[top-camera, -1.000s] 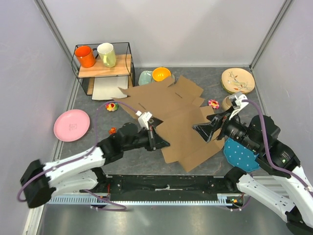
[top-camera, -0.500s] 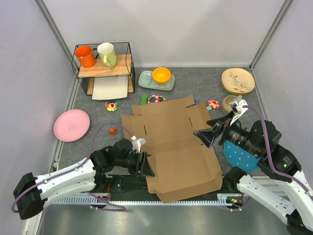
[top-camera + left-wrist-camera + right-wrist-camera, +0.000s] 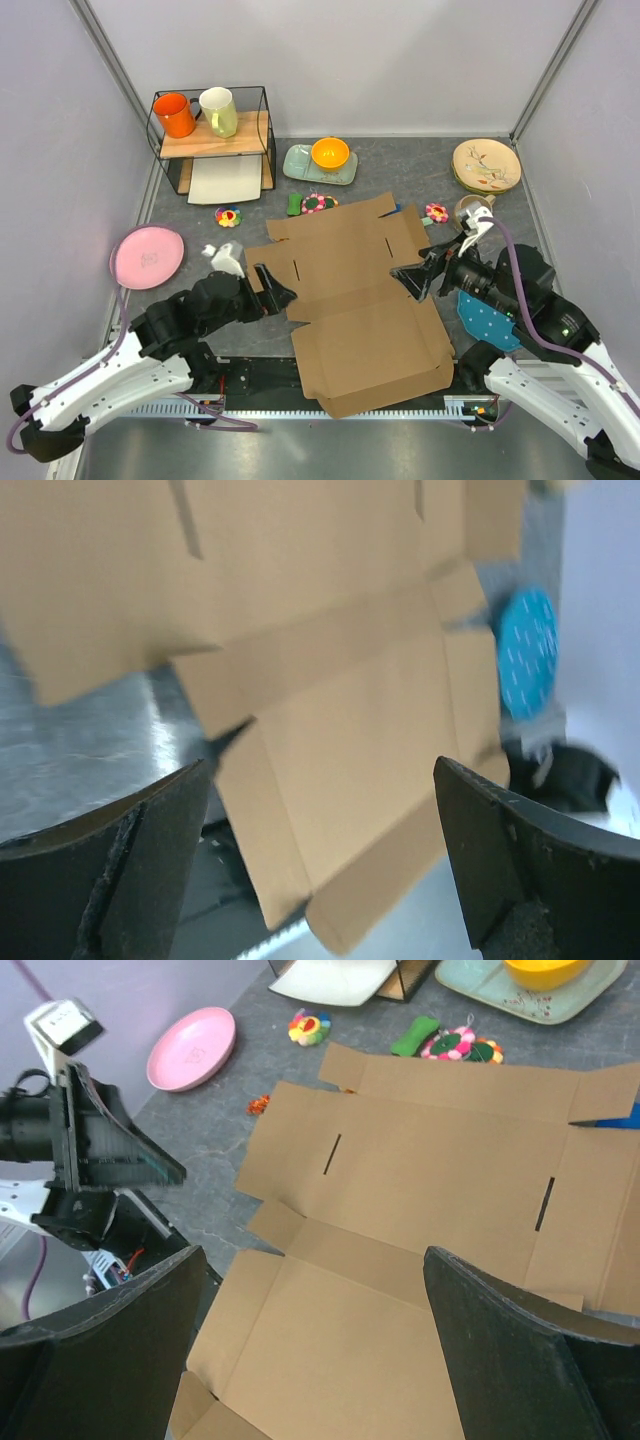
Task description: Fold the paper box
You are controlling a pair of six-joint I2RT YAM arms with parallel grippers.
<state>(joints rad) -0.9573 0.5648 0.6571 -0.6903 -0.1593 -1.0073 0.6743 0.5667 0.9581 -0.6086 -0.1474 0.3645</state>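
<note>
Across the centre of the overhead frame, the paper box (image 3: 350, 290) lies unfolded and flat on the grey worktop (image 3: 400, 165), with the left end effector (image 3: 274, 290) just beside its left edge and the right end effector (image 3: 410, 280) by its right edge. Left wrist view: black fingers spread wide in the lower corners, empty, cardboard filling the frame and a blue plate (image 3: 527, 650) at right. Right wrist view: fingers likewise parted and empty above the cardboard, a pink plate (image 3: 192, 1047) at upper left.
</note>
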